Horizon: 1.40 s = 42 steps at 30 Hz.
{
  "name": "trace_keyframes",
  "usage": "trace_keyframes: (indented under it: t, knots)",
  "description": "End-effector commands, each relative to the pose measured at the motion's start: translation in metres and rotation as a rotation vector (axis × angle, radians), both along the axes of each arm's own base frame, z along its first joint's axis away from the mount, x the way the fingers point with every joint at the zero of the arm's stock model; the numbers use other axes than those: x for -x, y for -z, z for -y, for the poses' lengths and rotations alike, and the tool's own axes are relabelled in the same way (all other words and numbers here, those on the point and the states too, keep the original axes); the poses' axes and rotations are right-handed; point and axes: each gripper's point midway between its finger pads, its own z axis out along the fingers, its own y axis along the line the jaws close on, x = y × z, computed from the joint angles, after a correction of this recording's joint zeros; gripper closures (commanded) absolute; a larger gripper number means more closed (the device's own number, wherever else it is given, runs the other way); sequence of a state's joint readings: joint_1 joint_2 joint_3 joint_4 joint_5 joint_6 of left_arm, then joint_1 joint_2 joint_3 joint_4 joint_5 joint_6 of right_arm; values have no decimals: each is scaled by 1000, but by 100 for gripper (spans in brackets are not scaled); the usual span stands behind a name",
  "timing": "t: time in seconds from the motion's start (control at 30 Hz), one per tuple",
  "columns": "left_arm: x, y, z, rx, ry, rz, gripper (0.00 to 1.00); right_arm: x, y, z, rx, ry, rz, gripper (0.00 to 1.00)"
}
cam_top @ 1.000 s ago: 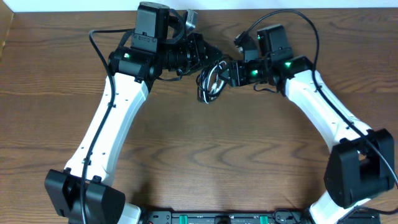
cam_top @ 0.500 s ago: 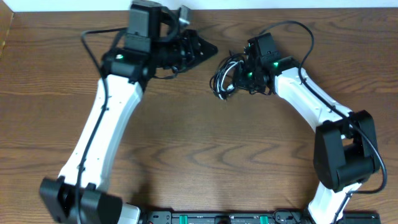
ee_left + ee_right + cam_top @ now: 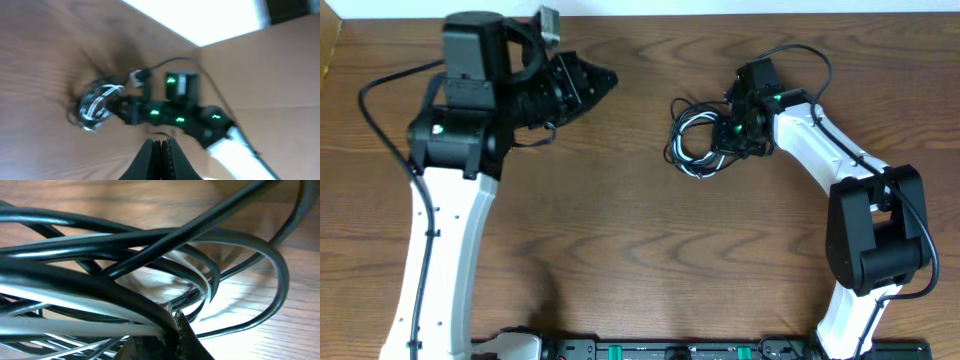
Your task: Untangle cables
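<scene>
right jaws pinch the cables [image 3: 692, 142]; left jaws are pressed together, empty, well apart. a one-sided pull may drag them all or tighten the loops.

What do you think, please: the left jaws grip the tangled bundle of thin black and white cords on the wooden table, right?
No: the right jaws, not the left jaws, grip the tangled bundle of thin black and white cords on the wooden table, as the overhead view shows.
</scene>
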State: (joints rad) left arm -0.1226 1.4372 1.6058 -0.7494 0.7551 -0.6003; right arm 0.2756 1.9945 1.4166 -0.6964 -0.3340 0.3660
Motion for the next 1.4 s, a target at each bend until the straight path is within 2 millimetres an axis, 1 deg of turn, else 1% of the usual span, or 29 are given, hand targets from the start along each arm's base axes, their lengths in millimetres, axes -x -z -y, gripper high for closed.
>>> trace_keyframes:
  t: [0.0,0.07,0.1,0.13,0.17,0.2,0.23,0.27,0.3,0.37,0.43,0.5,0.57,0.6,0.63,0.7,0.73,0.77,0.8,0.97,1.03,1.07,1.1,1.37]
  knots:
    - [-14,40,-11,-219,-29,5,93,8,-27,-23,-131,-154,50,99]
    - [-15,56,-10,-252,4,-25,93,13,-34,-28,-162,-209,66,97]
    - [-16,65,-10,-266,17,-45,93,15,-37,-28,-159,-241,77,95]
    - [-17,73,-10,-278,30,-60,92,19,-39,-26,-141,-280,89,87]
    - [-18,82,-10,-295,48,-75,93,23,-41,-25,-131,-312,97,76]
    - [-19,86,-10,-302,57,-80,92,26,-43,-24,-125,-342,105,67]
    - [-20,92,-9,-315,72,-88,92,30,-46,-20,-102,-367,112,49]
    - [-22,97,-9,-327,87,-86,92,30,-48,-16,-82,-362,113,45]
    - [-23,101,-9,-336,99,-84,89,30,-51,-10,-48,-349,122,44]
    - [-25,106,-9,-350,113,-84,88,27,-58,-3,-11,-298,132,44]
    - [-28,120,-12,-374,111,-114,86,18,-69,13,52,-125,133,44]
    - [-30,136,-11,-386,116,-152,86,13,-70,25,103,-5,125,45]
    - [-29,152,-6,-396,145,-185,86,10,-68,34,125,49,117,45]
    - [-27,164,1,-406,174,-206,86,9,-68,38,126,62,115,45]
    - [-25,171,7,-412,196,-217,86,8,-68,40,127,72,114,45]
    - [-19,184,16,-433,230,-249,86,7,-68,44,127,82,112,45]
    - [-16,191,17,-455,237,-271,86,7,-68,45,128,84,111,45]
    - [-9,207,17,-513,248,-321,87,8,-67,48,131,91,101,44]
    - [-5,214,18,-539,256,-345,87,9,-66,50,133,94,96,44]
    - [8,244,31,-576,318,-423,89,10,-66,54,139,90,90,41]
    - [13,259,37,-587,340,-460,91,10,-65,53,139,89,88,41]
    - [14,266,39,-593,334,-479,91,11,-65,53,140,89,87,41]
    - [13,276,42,-593,327,-505,91,11,-65,53,140,89,87,41]
    - [1,313,53,-575,269,-563,91,11,-65,54,141,89,86,39]
